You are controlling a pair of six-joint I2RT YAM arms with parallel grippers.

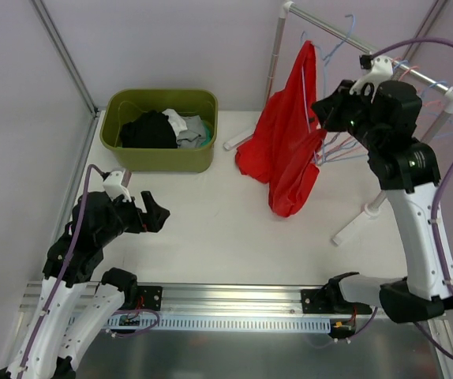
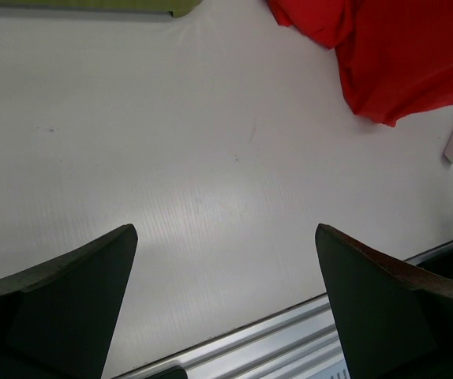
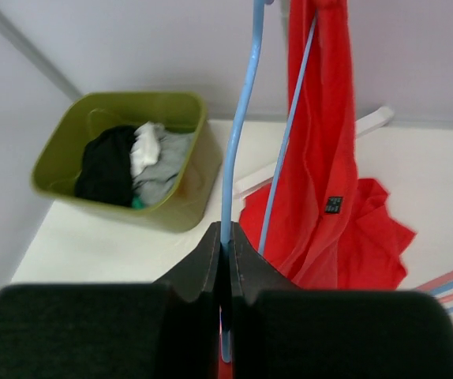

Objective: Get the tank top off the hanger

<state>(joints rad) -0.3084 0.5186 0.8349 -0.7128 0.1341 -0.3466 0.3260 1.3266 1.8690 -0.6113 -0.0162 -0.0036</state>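
The red tank top (image 1: 290, 134) is seen right of centre in the upper part of the top view. It is hung from the white rack (image 1: 329, 28), and its lower folds are spread on the table (image 1: 211, 237). Its long axis runs downward from the rail to the tabletop.

In the right wrist view, the right gripper (image 3: 225, 241) is shown with its fingers pressed together on the blue wire of the hanger (image 3: 238, 118). The wire rises from the fingertips to the top edge of the frame. The garment is found just to the right of that wire, in the upper right of the frame, with a second blue wire lying against the cloth. The fabric is judged to be on the hanger, so the removal is not yet done.

The left gripper (image 1: 154, 213) is held over bare table at lower left, fingers spread apart and nothing between them, below the green bin (image 1: 159, 162). From it, the tank top lies up and to the right, well apart. The right arm is by far the nearer, so any pull on the cloth is expected to call for a long reach from the left.
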